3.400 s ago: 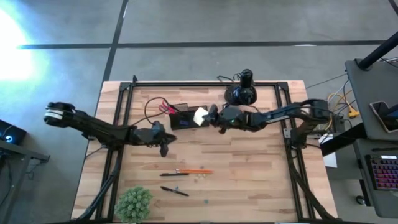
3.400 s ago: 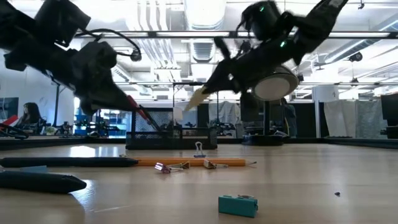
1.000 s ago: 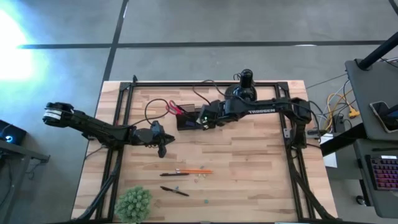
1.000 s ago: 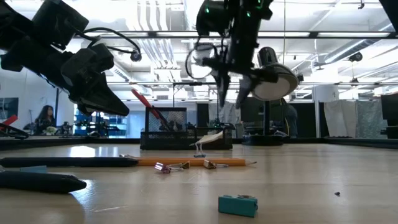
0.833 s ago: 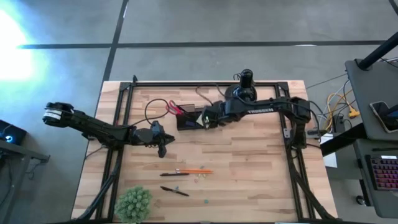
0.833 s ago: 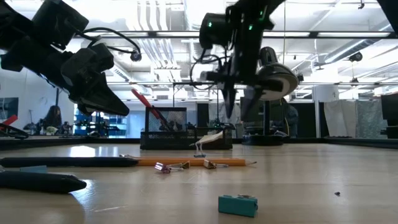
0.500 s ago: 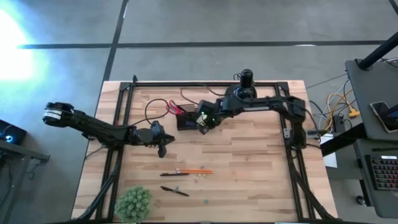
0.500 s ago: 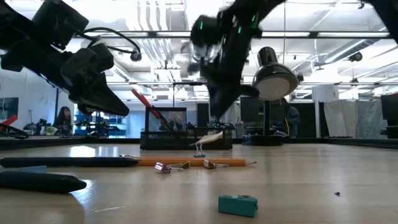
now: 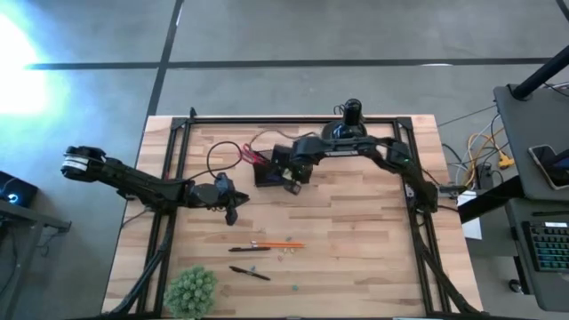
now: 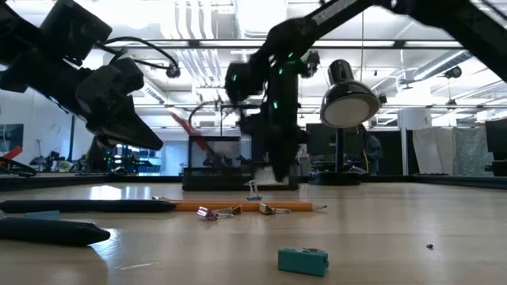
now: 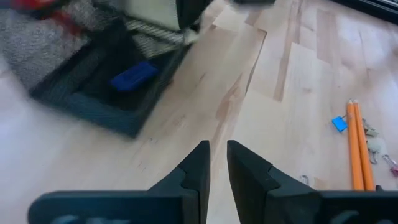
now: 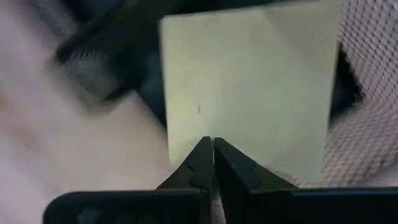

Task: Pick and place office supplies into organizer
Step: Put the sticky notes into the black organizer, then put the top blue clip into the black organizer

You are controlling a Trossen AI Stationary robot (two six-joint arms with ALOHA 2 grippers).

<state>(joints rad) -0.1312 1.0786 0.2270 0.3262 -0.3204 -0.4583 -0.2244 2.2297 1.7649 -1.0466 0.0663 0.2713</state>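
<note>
**Right gripper at organizer, clenched on sticky-note pad**

Seen from above: right gripper [image 9: 292,174] reached over to mesh organizer [image 9: 265,173], near table centre, toward 12 o'clock side. In right wrist view, fingers [image 12: 200,163] pressed together on edge of pale yellow sticky-note pad [image 12: 249,87]; pad held over dark mesh of organizer [image 12: 364,134], not released. Cannot tell if pad touches organizer floor.

Red-handled scissors [image 9: 246,154] sticking up and out of organizer toward 10 o'clock; in low view handles [image 10: 196,136] tilted, above organizer rim [image 10: 214,180]. Small blue piece [image 11: 133,74] lying inside organizer compartment [image 11: 93,102], per left wrist view.

Left gripper [image 9: 233,211] hanging at 7 o'clock from organizer, apart from it, over bare wood table [image 9: 356,240]. Fingers [image 11: 198,163] nearly closed, narrow gap only, nothing between them.

Loose supplies toward 6 o'clock side of table: orange pencil [image 9: 283,244] w/ black pen [image 9: 245,250] just beside at its 9 o'clock end; second black pen [image 9: 250,273] nearer 6 o'clock edge. Small clips [image 10: 218,212] next to pencil [image 10: 238,206] in low view; teal-blue piece [image 10: 303,260] closest to low camera.

Green plant ball [image 9: 191,291] at 7 o'clock corner. Black desk lamp [image 9: 350,124] at 12 o'clock edge, just behind right arm.
</note>
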